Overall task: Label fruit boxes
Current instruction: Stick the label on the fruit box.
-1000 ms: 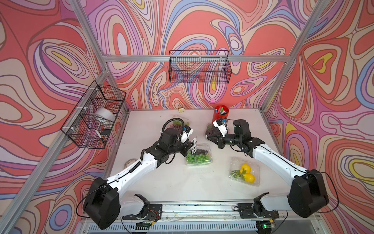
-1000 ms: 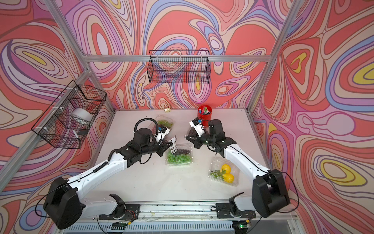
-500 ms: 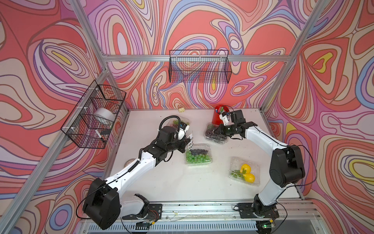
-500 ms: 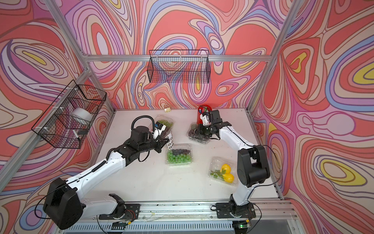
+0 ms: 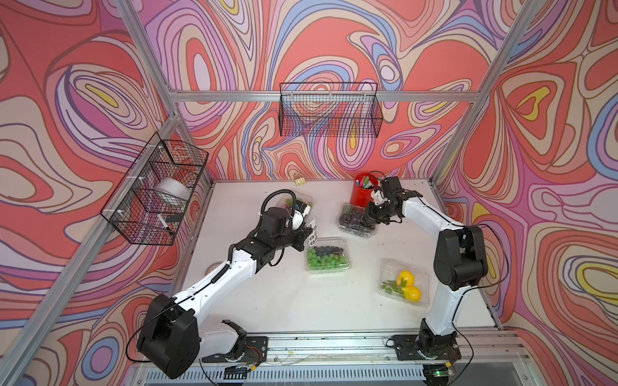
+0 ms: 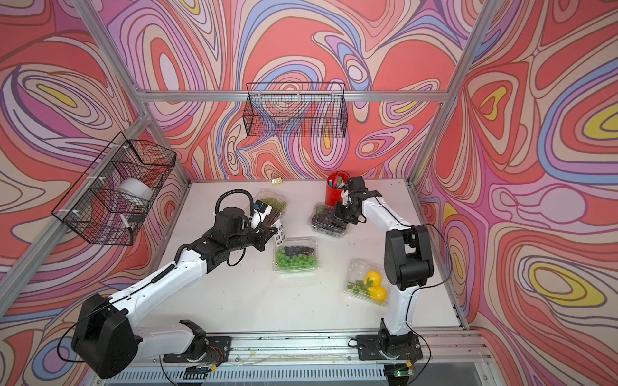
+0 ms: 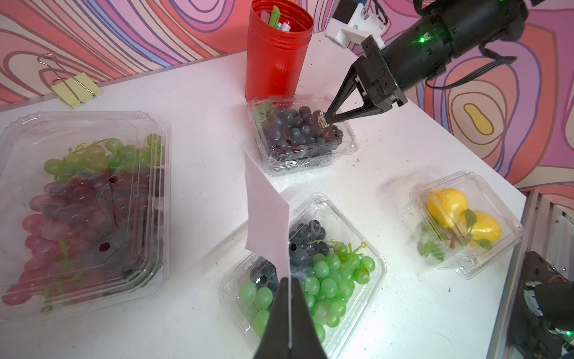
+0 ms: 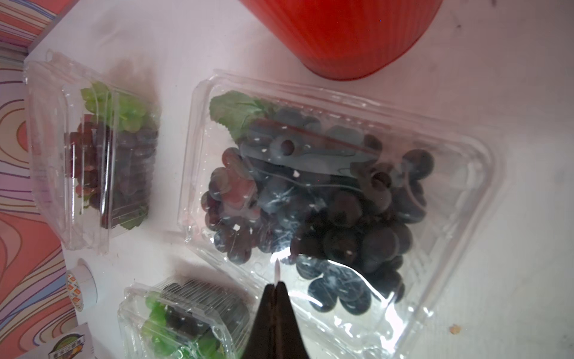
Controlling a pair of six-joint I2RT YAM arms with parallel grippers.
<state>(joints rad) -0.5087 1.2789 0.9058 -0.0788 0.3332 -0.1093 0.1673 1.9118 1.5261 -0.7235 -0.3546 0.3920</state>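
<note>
Centrally, mixed-grape box (image 7: 351, 223) holds green and dark grapes (image 7: 335, 273); red cup (image 5: 360, 197), pens (image 5: 367, 183).

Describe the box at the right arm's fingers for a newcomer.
Find the red cup at the table's back edge. The clear box just in front of it is the one. Only it holds all dark grapes; the others show green grapes or lemons.
</note>
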